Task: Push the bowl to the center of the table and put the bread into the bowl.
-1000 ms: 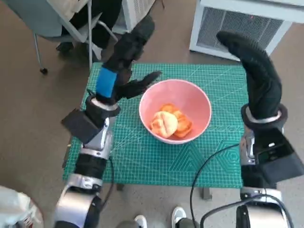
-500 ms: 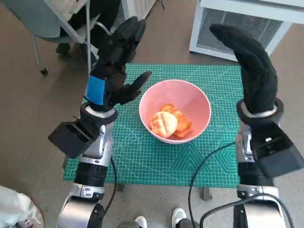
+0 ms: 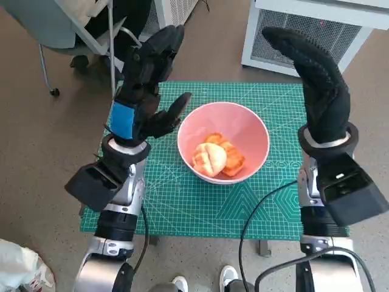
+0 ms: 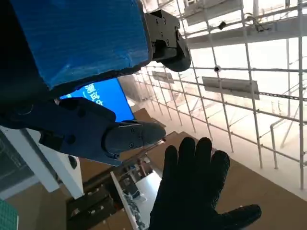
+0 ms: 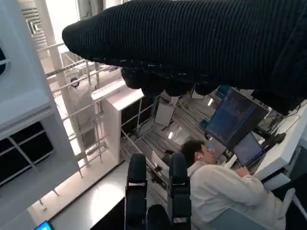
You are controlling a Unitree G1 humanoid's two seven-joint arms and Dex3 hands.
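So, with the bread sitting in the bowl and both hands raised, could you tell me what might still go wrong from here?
The left hand hangs close to the pink bowl's rim, fingers spread; lowering carelessly might clip it and shove the bowl off its central spot on the green mat. A knock could also tip out the bread. The black cable lying across the mat might snag the right hand.

Brown floor (image 3: pixel 36 152), grey chair (image 3: pixel 67 27), white vented unit (image 3: pixel 304 30).

The gloved right hand (image 5: pixel 192 48) lies across the view; beyond it, a seated person (image 5: pixel 225 187) in white faces a monitor (image 5: pixel 235 117).
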